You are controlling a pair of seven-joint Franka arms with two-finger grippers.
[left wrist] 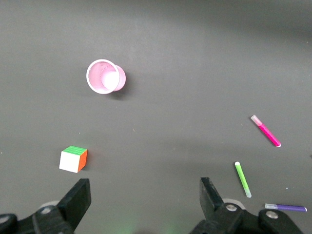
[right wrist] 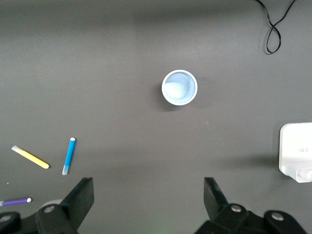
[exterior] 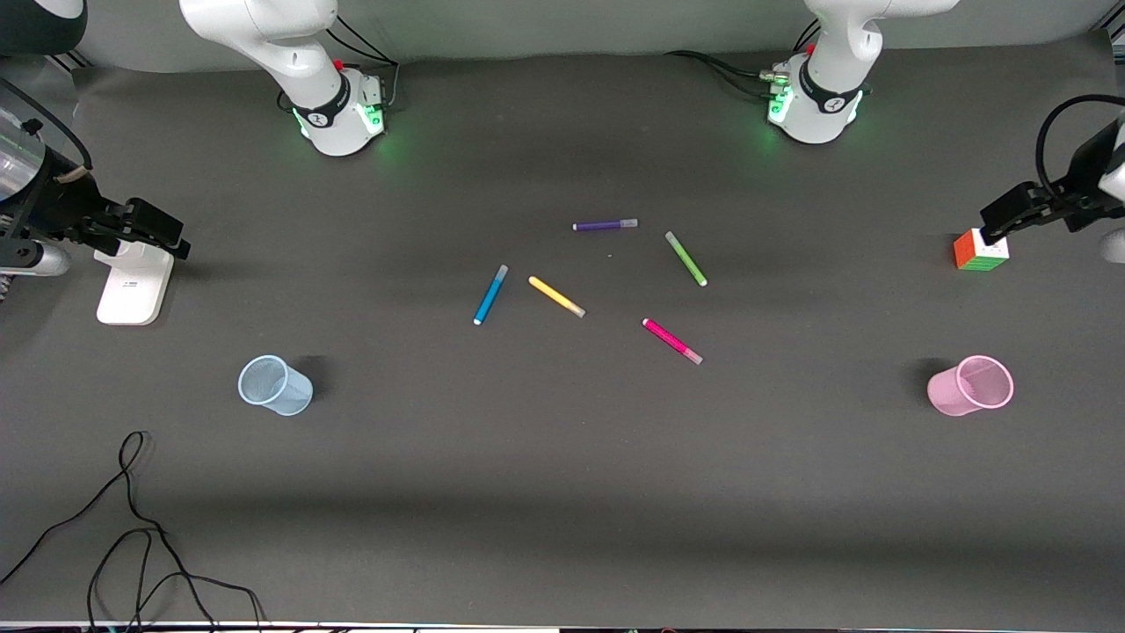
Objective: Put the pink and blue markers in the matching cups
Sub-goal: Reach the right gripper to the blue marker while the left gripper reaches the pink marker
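The blue marker (exterior: pixel 490 295) and the pink marker (exterior: pixel 672 341) lie flat at mid-table. The pale blue cup (exterior: pixel 274 385) stands toward the right arm's end and the pale pink cup (exterior: pixel 971 385) toward the left arm's end, both nearer the front camera than the markers. My right gripper (right wrist: pixel 148 197) is open and empty, high above the table, with the blue cup (right wrist: pixel 179 87) and blue marker (right wrist: pixel 68 155) in its view. My left gripper (left wrist: pixel 145 195) is open and empty, high above the table, with the pink cup (left wrist: pixel 105 76) and pink marker (left wrist: pixel 266 131) in its view.
Purple (exterior: pixel 605 225), green (exterior: pixel 685 258) and yellow (exterior: pixel 556 296) pens lie among the markers. A colour cube (exterior: pixel 981 251) sits at the left arm's end, under the left hand. A white block (exterior: pixel 134 283) sits at the right arm's end. A black cable (exterior: pixel 132 527) lies near the front edge.
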